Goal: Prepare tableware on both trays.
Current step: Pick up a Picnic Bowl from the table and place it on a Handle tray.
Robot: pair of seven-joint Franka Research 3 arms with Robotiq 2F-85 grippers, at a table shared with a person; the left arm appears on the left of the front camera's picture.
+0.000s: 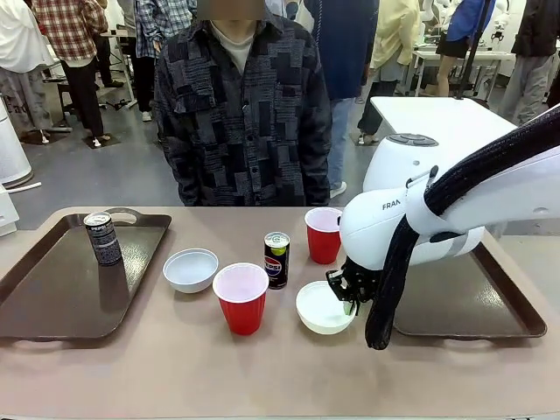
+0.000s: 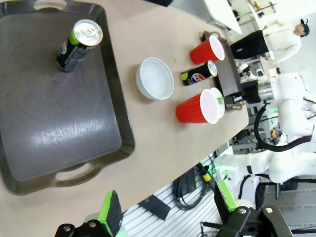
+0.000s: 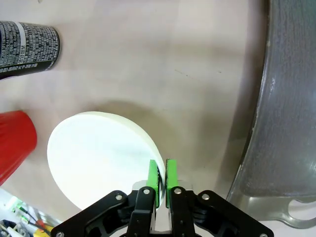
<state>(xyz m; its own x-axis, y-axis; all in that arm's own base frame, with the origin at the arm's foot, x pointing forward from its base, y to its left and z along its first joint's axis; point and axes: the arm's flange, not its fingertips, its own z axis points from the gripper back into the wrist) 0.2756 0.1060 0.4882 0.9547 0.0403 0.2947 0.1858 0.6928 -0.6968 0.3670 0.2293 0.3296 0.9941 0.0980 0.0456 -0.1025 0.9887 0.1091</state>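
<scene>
A: status on your right gripper (image 1: 350, 294)?
B: fingers pressed nearly together, pinching the rim of the right bowl (image 1: 322, 308) on the side facing the right tray (image 1: 516, 306). in your right wrist view the rim edge sits between the green pads (image 3: 154, 175)
A: is that bowl on a tray?
B: no, it's on the table (image 1: 262, 367), just beside the right tray's left rim. can't tell if it's lifted or resting
A: and your left gripper?
B: left gripper (image 2: 167, 203) is spread wide with nothing between the fingers, well apart from everything on the table, looking down at the left tray (image 1: 52, 297)
A: where's the rest of the tableware?
B: tray can (image 1: 103, 238) is upright on the left tray, toward its far end. left bowl (image 1: 191, 269) is on the table just right of that tray. front cup (image 1: 241, 297) stands between the two bowls, toward the robot's side. middle can (image 1: 276, 260) is upright just behind it. back cup (image 1: 323, 234) is farther right, toward the person (image 1: 241, 114)
A: right tray?
B: partly hidden behind your right arm, can't judge most of it
</scene>
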